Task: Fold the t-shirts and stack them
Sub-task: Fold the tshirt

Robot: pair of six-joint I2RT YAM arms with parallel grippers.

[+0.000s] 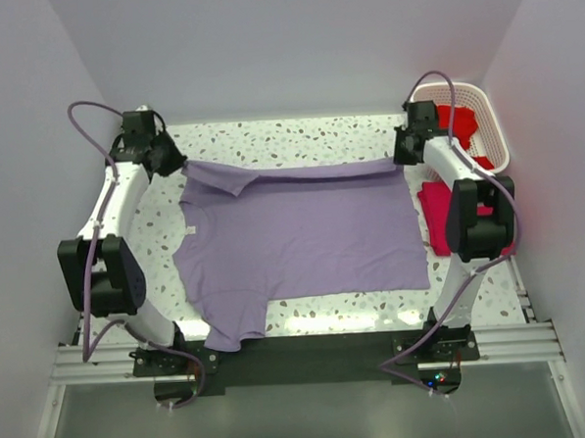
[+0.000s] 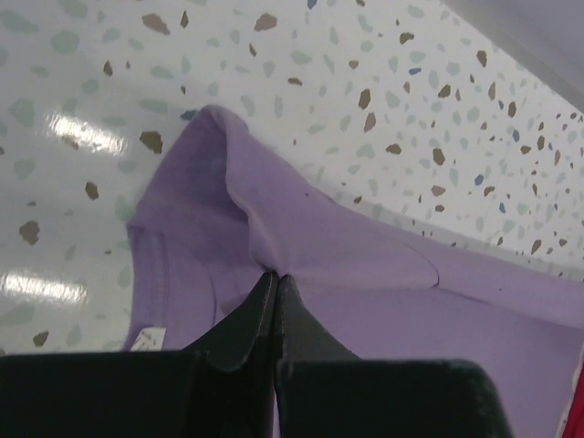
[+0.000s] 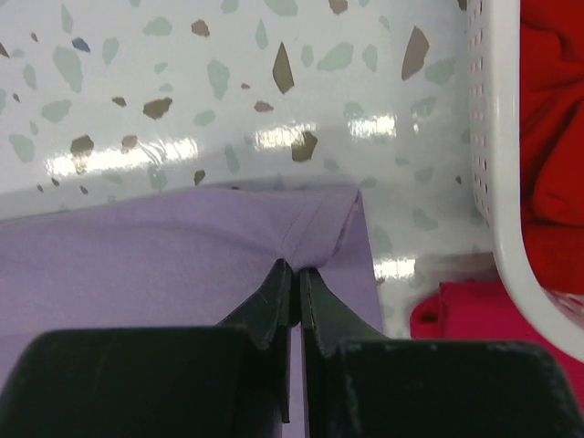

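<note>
Purple t-shirt (image 1: 303, 233) is laid flat across the middle of the top view on the speckled table (image 1: 298, 132), with the collar end toward frame left and the hem toward frame right. A narrow band along its upper edge is seen turned over onto the body. Left gripper (image 2: 276, 281) is noted at the shirt's upper-left corner, jaws pressed together, with a ridge of purple cloth near the shoulder pinched between the tips. Right gripper (image 3: 297, 270) is noted at the upper-right corner, jaws likewise closed on the hemmed corner, which is puckered at the tips. A white basket (image 1: 496, 135) holding red garments (image 1: 457, 120) is placed at upper right of the frame. A crimson shirt (image 1: 432, 210), apparently folded, is seen just below it beside the hem, partly hidden by the right arm. Handling judged: the cloth is light, thin and limp, and no stiffness is to be expected. It is expected to sag between the two held points and to drag on the glossy tabletop rather than move as a sheet. Nothing fragile is noted. Hold is best taken at seamed edges and corners, where doubled fabric gives the tips more to bite. A single-layer pinch mid-panel is judged likely to slip or to lift only a tent. One sleeve (image 1: 225, 332) is spread at lower left, close to the table's near edge.
</note>
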